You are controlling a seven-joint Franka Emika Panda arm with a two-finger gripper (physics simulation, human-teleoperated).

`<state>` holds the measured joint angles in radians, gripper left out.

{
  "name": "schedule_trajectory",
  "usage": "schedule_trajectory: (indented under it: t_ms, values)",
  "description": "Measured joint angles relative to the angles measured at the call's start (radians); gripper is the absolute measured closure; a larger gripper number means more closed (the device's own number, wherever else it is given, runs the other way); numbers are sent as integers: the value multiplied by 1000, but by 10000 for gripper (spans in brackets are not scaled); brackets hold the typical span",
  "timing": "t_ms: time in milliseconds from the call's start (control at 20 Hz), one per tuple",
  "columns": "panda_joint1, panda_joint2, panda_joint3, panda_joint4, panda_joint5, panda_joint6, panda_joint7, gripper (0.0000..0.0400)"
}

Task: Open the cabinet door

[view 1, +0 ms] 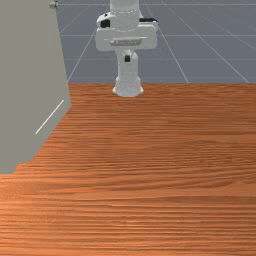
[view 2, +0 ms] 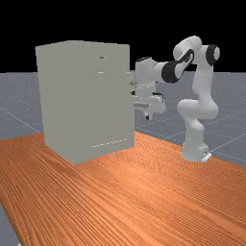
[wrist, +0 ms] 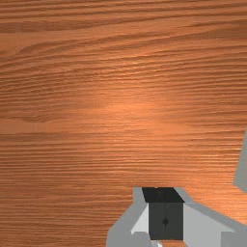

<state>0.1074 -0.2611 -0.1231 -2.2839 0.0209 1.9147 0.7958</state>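
Lining up on the door pull looks like the step in hand. Tall, matte grey box-shaped cabinet (view 2: 84,101) is left of centre in the far view and runs off the front view's upper left. Small round metallic knob (view 1: 53,4) sits near the top edge there, upper left; probably the pull, can't confirm. Door face is hidden, so can't tell if it's ajar.

White two-finger Panda gripper (view 2: 147,116) points down, just right of the cabinet's right edge in the far view. Front view has it upper middle, with a gap to the cabinet. Can't tell whether it's open or closed; no grip on the knob visible.

To do it well: confirm which edge is hinged, then come at the knob square on, matching its height before closing in. Centre it, grip firmly, pull gently, then follow the hinge arc instead of a straight line. Keep wrist and forearm out of the door's sweep. Main risks: clipping the cabinet edge, or slipping off a small round pull.

Markings: no brand, label or readable writing on cabinet or arm. Pale thin line (view 1: 49,117) low on the cabinet reads as a seam, not text.
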Motion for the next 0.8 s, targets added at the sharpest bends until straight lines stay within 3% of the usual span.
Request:
schedule_trajectory:
  t_ms: [350,550,800]
  values:
    - [-135,-446,-16,-177,-112,1,84,400]
    - [-239,-560,-26,-207,-211,-9,122,400]
    - [-337,-661,15,-210,-301,0,210,400]
